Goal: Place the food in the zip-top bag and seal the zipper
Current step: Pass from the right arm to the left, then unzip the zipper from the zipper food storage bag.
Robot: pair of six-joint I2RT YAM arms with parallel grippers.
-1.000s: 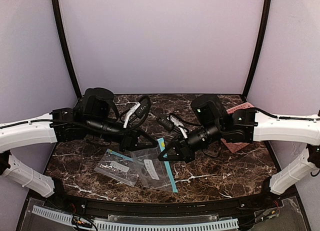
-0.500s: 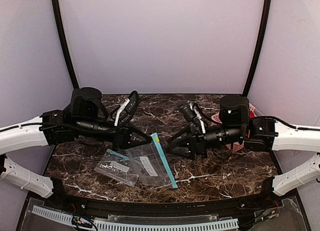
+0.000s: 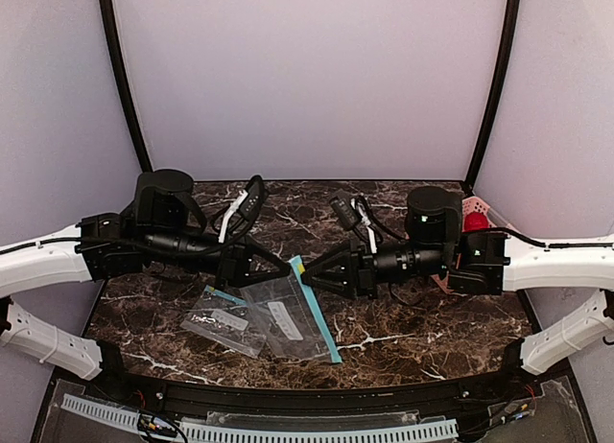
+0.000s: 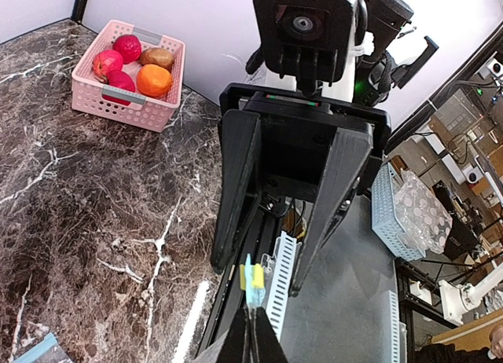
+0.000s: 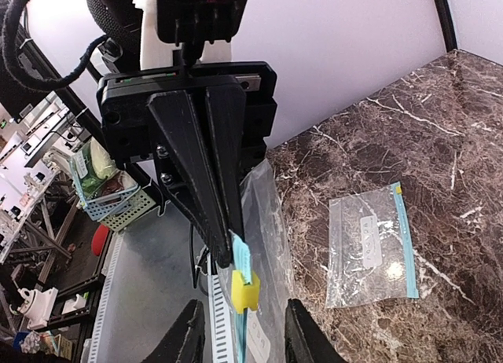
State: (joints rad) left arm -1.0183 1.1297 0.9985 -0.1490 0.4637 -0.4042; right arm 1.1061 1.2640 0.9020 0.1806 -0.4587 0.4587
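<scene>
Now the right arm, already near centre and only slightly further right in the overhead frame half a second ago, has edged further in over the worktop [image 3: 403, 318]. The right gripper [image 3: 312, 277] faces the left gripper [image 3: 278, 266]; its fingers stand apart either side of the bag edge, gripping nothing. The left fingers are clamped on one end of the zipper [image 3: 317, 314], holding up the zip-top bag [image 3: 283, 318] at lower centre.

Judgement: the bag mouth is being readied for opening, and loading has not begun.

The bag is clear, limp and empty, with a white label. The food [image 4: 126, 60], five pieces, sits in the pink basket [image 4: 118, 104], upper left of the left wrist view. A yellow slider [image 5: 244, 291] sits just below the grip.
</scene>
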